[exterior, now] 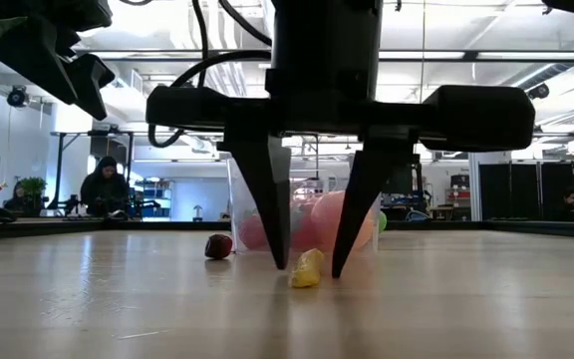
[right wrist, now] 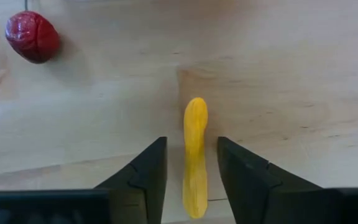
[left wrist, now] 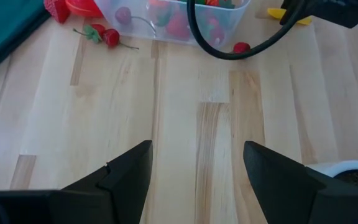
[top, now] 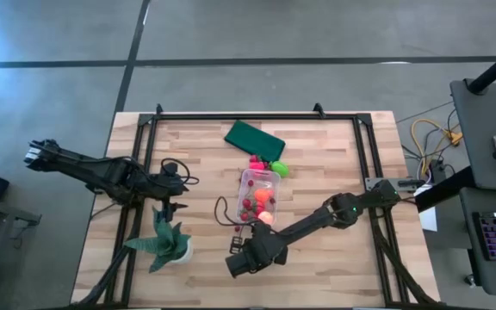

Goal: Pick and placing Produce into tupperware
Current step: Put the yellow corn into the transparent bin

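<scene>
The right gripper (right wrist: 192,163) is lowered to the light wooden table (top: 334,164), its two dark fingers (right wrist: 143,172) parted a little and standing on either side of a small yellow-orange stick of toy produce (right wrist: 195,154). Narrow gaps are seen between the stick and each finger in the right wrist view, so nothing is clamped; the stick lies flat on the wood. The near end of the stick is just inside the picture's edge, and in the high view it is hidden under the gripper's body. A dark red, wrinkled berry (right wrist: 32,36) lies on the table near it, apart from the fingers.

Just beyond the gripper, the small clear plastic rectangular box with rounded corners (top: 259,195) is seen upright on the table, holding red, pink and orange pieces whose single shapes are hard to make out. In the low view (exterior: 312,227) it is largely blocked by the fingers. A lime-green round piece (top: 280,169) and a pink piece (top: 256,161) lie just outside the box's far end, beside a flat dark green rectangle (top: 254,140). Two red cherries on stems (left wrist: 103,36) are seen beside the box.

The left gripper (left wrist: 197,177) is held above bare wood near a spiky green potted plant (top: 165,243), its fingers spread with nothing between them.
</scene>
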You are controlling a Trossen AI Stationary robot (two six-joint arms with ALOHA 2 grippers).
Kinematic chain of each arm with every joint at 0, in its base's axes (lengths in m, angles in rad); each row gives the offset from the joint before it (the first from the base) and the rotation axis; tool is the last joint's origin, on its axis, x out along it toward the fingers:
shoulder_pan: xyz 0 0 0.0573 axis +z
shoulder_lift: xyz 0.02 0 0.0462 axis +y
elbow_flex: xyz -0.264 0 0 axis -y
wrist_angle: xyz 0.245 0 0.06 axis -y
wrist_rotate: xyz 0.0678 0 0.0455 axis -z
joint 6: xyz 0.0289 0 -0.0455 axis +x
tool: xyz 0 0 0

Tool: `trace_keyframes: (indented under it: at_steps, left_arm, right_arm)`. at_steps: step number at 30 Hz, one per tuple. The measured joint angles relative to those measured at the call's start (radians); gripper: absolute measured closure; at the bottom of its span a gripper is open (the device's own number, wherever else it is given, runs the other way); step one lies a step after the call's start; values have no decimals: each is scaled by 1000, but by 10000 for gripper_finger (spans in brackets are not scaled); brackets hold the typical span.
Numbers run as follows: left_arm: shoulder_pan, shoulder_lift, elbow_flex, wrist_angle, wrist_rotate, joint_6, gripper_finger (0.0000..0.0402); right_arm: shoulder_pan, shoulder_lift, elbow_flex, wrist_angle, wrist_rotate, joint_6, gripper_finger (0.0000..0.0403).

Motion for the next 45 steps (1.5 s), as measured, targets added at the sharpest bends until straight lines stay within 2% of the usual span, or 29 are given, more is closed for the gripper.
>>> trace_keyframes:
  at_steps: [6, 17, 25, 27, 31, 34, 39, 42, 45]
  left_arm:
    - [0, 0, -4, 0, 0, 0, 164]
    - [0, 0, -7, 0, 0, 0, 164]
    - [0, 0, -9, 0, 0, -1, 164]
    - [0, 0, -10, 0, 0, -2, 164]
    - [0, 0, -10, 0, 0, -2, 164]
    - [0, 0, -10, 1, 0, -2, 164]
    - [0, 0, -11, 1, -17, -1, 164]
    - [0, 0, -11, 1, -19, 0, 164]
    - [0, 0, -12, 4, -19, 0, 164]
  right_arm:
    - [0, 0, -1, -3, -4, -7, 290]
    - [0, 0, -12, -5, -30, -16, 358]
    - [2, 0, 13, -8, -23, -12, 369]
    - [6, 2, 38, -11, 1, -12, 369]
    - [22, -14, 111, -42, 116, -13, 369]
    - [32, -61, 107, -36, 210, -11, 369]
    - [34, -120, 111, -127, 365, 2, 369]
    - [11, -141, 111, -243, 390, 33, 369]
    - [-27, -144, 110, -317, 364, 31, 369]
